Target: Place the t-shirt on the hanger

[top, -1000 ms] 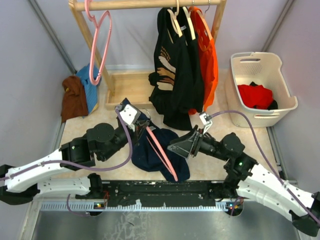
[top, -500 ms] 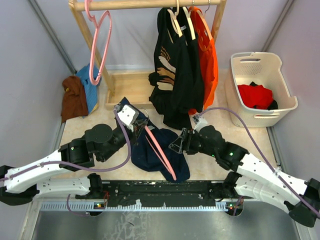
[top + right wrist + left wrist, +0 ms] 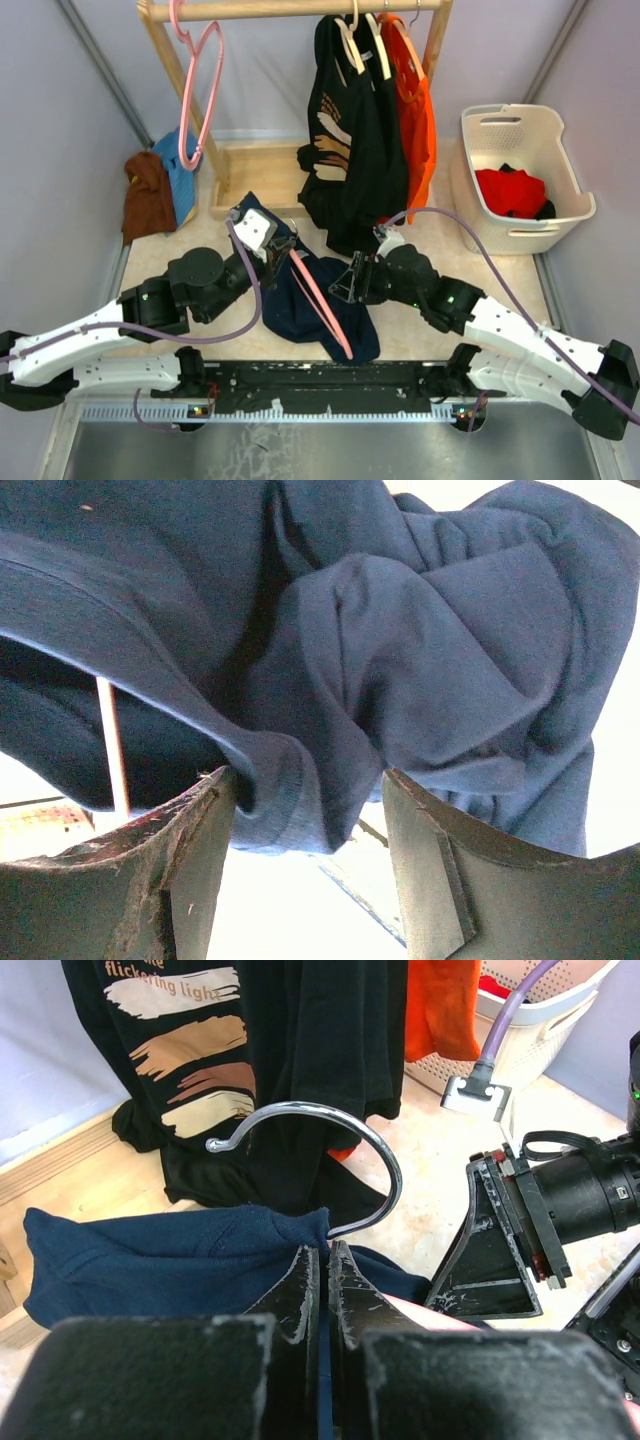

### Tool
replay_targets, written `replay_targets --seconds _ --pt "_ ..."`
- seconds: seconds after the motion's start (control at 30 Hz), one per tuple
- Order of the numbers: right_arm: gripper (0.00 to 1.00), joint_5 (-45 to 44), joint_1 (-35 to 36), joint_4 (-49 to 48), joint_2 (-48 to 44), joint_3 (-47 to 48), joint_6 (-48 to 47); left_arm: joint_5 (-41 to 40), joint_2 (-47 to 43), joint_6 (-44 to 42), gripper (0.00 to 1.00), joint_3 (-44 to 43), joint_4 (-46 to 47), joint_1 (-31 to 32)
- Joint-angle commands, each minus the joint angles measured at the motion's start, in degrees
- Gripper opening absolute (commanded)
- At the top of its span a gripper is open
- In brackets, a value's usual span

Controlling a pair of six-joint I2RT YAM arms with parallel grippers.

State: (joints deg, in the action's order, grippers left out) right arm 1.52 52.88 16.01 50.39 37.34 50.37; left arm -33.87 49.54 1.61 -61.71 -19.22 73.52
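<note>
The navy t-shirt (image 3: 312, 305) lies crumpled on the table, with the pink hanger (image 3: 322, 305) running diagonally across it. In the left wrist view the hanger's silver hook (image 3: 345, 1125) rises just beyond my fingertips. My left gripper (image 3: 280, 250) is shut on navy cloth (image 3: 150, 1255) at the base of the hook. My right gripper (image 3: 346, 284) is open at the shirt's right edge. In the right wrist view a fold of the shirt's hem (image 3: 310, 790) hangs between its fingers (image 3: 190, 850), and a thin stretch of the hanger's bar (image 3: 108, 745) shows at the left.
A wooden rack (image 3: 290, 10) at the back holds an all-pink hanger (image 3: 195, 90), a black printed shirt (image 3: 350, 140) and an orange shirt (image 3: 420, 130). A white basket (image 3: 520, 175) with red clothes stands at the right. Brown and blue clothes (image 3: 160, 190) lie at the left.
My right arm has swung left and forward, bringing its open gripper up to the shirt's right edge. The left gripper, shirt and hanger have stayed put.
</note>
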Motion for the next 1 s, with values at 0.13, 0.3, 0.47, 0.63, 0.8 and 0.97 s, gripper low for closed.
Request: replay_targets --seconds 0.13,0.3,0.47,0.63,0.8,0.97 --pt "0.6 -1.12 1.03 -4.27 0.04 4.58 -1.24 -0.42 -1.24 -1.0 0.0 0.09 4.33 0.08" --pt "0.59 -0.87 1.11 -4.09 1.0 4.49 -1.27 -0.41 -1.33 -0.71 0.0 0.28 4.45 0.12" --pt "0.57 -0.27 2.06 -3.62 2.83 3.77 -0.99 -0.82 -1.41 -1.39 0.0 0.53 6.08 0.09" --pt "0.42 -0.39 3.51 -3.72 4.52 3.59 -0.74 -1.3 -1.3 -2.58 0.0 1.57 9.52 0.13" --pt "0.18 -1.62 4.5 -1.64 3.04 4.05 -0.09 -4.01 -1.51 -4.25 0.0 3.5 14.05 0.09" --pt "0.02 -2.6 5.01 1.3 -0.28 3.88 0.75 -8.1 -2.28 -7.87 0.0 6.34 21.09 0.1"
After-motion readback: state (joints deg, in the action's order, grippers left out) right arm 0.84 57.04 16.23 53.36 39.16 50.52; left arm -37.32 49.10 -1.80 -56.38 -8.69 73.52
